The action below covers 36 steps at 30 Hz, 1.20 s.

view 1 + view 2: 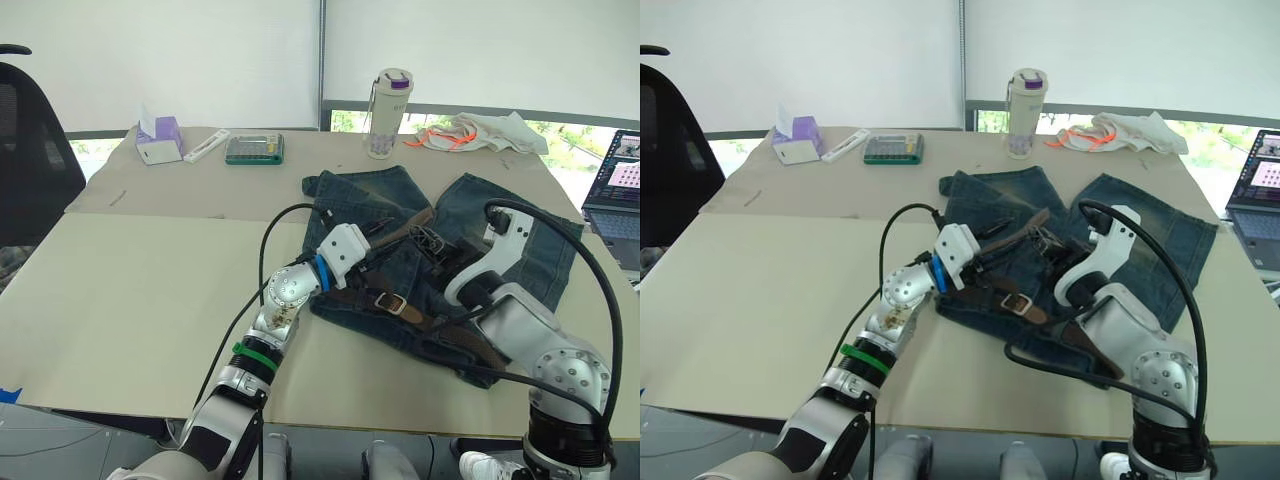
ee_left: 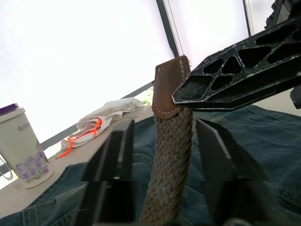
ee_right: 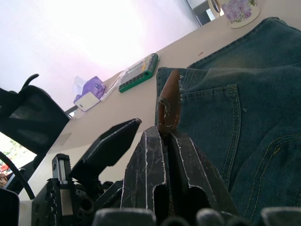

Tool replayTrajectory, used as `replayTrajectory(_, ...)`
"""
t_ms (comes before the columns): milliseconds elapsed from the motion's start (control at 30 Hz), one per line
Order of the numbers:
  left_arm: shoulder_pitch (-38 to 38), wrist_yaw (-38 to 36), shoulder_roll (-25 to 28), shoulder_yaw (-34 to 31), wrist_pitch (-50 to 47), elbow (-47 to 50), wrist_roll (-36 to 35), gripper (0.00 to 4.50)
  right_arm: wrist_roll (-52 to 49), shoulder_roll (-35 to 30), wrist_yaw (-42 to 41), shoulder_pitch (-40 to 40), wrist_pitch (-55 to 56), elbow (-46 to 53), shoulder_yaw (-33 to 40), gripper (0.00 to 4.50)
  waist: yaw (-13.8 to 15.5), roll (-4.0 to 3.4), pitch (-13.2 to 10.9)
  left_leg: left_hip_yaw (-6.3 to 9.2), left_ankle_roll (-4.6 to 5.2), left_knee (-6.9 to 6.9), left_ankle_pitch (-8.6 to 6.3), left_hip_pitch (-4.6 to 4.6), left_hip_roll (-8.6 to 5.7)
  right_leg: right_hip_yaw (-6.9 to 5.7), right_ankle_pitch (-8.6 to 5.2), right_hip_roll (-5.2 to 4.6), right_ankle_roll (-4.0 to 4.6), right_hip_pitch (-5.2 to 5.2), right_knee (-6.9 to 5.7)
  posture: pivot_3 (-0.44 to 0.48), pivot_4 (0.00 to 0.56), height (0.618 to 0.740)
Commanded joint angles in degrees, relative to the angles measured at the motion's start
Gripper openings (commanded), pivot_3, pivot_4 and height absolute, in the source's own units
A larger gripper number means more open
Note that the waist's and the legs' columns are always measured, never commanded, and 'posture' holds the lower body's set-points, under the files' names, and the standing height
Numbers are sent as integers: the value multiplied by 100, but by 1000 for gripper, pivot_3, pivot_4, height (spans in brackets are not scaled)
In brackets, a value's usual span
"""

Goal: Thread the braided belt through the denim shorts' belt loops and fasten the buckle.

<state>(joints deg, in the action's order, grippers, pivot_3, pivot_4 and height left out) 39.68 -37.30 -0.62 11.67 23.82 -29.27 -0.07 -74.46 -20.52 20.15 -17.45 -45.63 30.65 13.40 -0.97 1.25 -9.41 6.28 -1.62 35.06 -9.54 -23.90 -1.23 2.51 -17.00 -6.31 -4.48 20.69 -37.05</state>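
The denim shorts (image 1: 520, 240) lie flat on the table, right of centre. The braided belt (image 1: 440, 325) runs across their near edge, and its silver buckle (image 1: 396, 303) rests on the denim. Over the middle of the shorts, my right gripper (image 3: 162, 134) is shut on the belt's brown leather tip (image 2: 169, 89). My left gripper (image 2: 164, 125) is open around the woven strap just below that tip, with a gap on each side. Both grippers meet above the shorts (image 1: 405, 245). The belt loops cannot be made out.
At the table's far edge stand a flowered bottle (image 1: 388, 112), a white cloth with orange cord (image 1: 480, 132), a green case with a clear lid and a purple tissue box (image 1: 158, 140). A laptop (image 1: 615, 190) sits at the right, a black chair (image 1: 25, 150) at the left.
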Motion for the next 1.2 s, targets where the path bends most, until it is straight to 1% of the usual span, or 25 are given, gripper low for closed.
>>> replayTrajectory(33,68,113,48,-51,87,34,-29,271,14,46,-29,-76,159,190,-53,0,1,0,0,0,0,0,0,0,0,0,0,0,0,0,0,0,150,740)
replayTrajectory(67,67,126,82,-60,48,20,-25,126,36,69,-37,-79,172,187,-85,0,-2,-1,0,0,0,0,0,0,0,0,0,0,0,0,0,0,150,740)
replayTrajectory(267,106,278,237,-55,-167,-75,103,126,-34,106,-217,-5,218,335,-138,0,-4,-1,-1,0,0,0,0,0,0,0,0,1,0,3,-2,0,150,740)
replayTrajectory(300,99,257,273,-64,-191,-89,91,0,-53,109,-305,16,241,388,-170,798,-7,-1,-1,0,0,0,0,0,0,0,0,0,0,3,-2,0,150,740)
replayTrajectory(433,31,173,353,-188,-444,-15,-160,0,42,-27,-785,166,321,645,-201,2192,-34,-3,-2,1,0,-3,0,0,4,0,0,4,-1,8,-5,0,150,740)
replayTrajectory(467,-10,79,349,-285,-656,108,-384,0,227,-173,-1081,251,358,725,-182,2487,-29,-3,-2,2,0,-3,0,0,4,0,-1,4,-1,8,-5,0,150,740)
replayTrajectory(567,-123,-238,363,-642,-1513,612,-1214,0,1050,-713,-2034,537,526,775,-260,3559,-17,-3,-2,2,0,1,0,-8,3,0,-1,3,-1,9,-2,0,150,740)
replayTrajectory(600,-127,-269,390,-799,-1835,773,-1488,0,1384,-930,-2323,596,565,725,-416,3559,-18,-3,-2,2,0,2,0,-10,3,-1,-1,4,-1,9,0,0,150,740)
replayTrajectory(667,-108,-146,414,-1275,-2650,1142,-2225,0,2273,-1509,-3060,732,711,491,-952,3559,-22,-3,-3,2,0,6,0,-19,3,-1,-1,4,-1,24,-5,0,150,740)
replayTrajectory(733,-83,-109,490,-1640,-3237,1351,-2761,0,2841,-1757,-3598,740,922,232,-1342,3559,-92,-2,-3,2,0,8,0,-20,8,-1,-1,7,-1,28,-8,0,150,740)
replayTrajectory(800,-141,-135,630,-1957,-3868,1560,-3290,0,3149,-1752,-4021,738,1161,-107,-1518,3559,-150,-2,-3,4,0,6,1,-18,12,-3,-1,11,-2,28,-13,0,150,740)
replayTrajectory(867,-233,-76,868,-2326,-4475,1862,-3834,0,3427,-1787,-4547,753,1436,-606,-1541,3038,-172,-1,-4,4,-1,6,2,-18,14,-2,-1,13,-2,29,-15,0,150,740)
replayTrajectory(900,-254,-34,942,-2437,-4652,1952,-3982,0,3515,-1780,-4718,754,1506,-749,-1533,2721,-174,0,-5,4,-1,7,3,-18,14,-2,-1,13,-2,29,-15,0,150,740)
replayTrajectory(1067,-276,298,1176,-2791,-4829,2044,-4118,0,4154,-1687,-5186,699,1841,-1237,-1633,1002,-132,1,-5,4,-5,9,5,-18,13,-1,0,13,0,29,-15,0,150,740)
replayTrajectory(1133,-256,464,1227,-2911,-4853,2082,-4163,0,4488,-1660,-5357,613,1990,-1485,-1807,271,-127,3,-6,4,-11,9,8,-19,13,-1,1,12,1,28,-13,0,150,740)
replayTrajectory(1167,-257,518,1245,-2930,-4870,2114,-4173,0,4606,-1627,-5405,562,2032,-1576,-1856,50,-129,3,-7,4,-14,8,10,-20,12,-1,1,12,2,28,-13,0,150,740)
replayTrajectory(1200,-277,547,1258,-2913,-4893,2164,-4161,0,4696,-1578,-5429,512,2075,-1644,-1867,50,-134,3,-7,4,-15,8,10,-19,13,-1,2,12,2,29,-13,0,150,740)
